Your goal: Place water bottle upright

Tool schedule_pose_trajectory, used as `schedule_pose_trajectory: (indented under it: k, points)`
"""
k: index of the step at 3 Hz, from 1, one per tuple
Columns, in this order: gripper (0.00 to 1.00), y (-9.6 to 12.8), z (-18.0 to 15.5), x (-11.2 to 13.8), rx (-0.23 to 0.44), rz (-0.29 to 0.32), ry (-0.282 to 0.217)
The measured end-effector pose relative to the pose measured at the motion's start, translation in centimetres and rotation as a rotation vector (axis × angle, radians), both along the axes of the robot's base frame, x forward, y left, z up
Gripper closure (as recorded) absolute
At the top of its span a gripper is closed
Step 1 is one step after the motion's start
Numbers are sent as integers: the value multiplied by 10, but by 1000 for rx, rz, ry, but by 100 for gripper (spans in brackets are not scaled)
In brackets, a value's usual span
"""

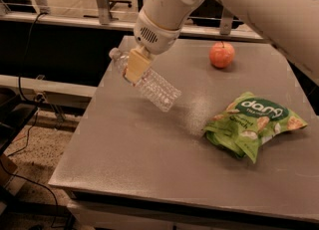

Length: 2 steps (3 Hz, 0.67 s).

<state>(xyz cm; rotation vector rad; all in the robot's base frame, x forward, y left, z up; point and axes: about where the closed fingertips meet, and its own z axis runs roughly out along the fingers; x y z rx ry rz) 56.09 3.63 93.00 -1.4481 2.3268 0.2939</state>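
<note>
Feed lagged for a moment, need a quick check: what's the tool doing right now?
Tool: closed on the water bottle, holding it tilted over the table.

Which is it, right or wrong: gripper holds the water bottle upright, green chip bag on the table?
Wrong. The camera view shows the gripper holding the water bottle tilted, not upright; the green chip bag is on the table.
</note>
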Motion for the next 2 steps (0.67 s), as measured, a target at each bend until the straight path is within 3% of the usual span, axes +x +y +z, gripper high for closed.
schedule_pose_trajectory:
  k: [1,2]
  points:
    - [100,-2,15,10,127,45,-71]
    - [100,-4,29,21,310,101,-168]
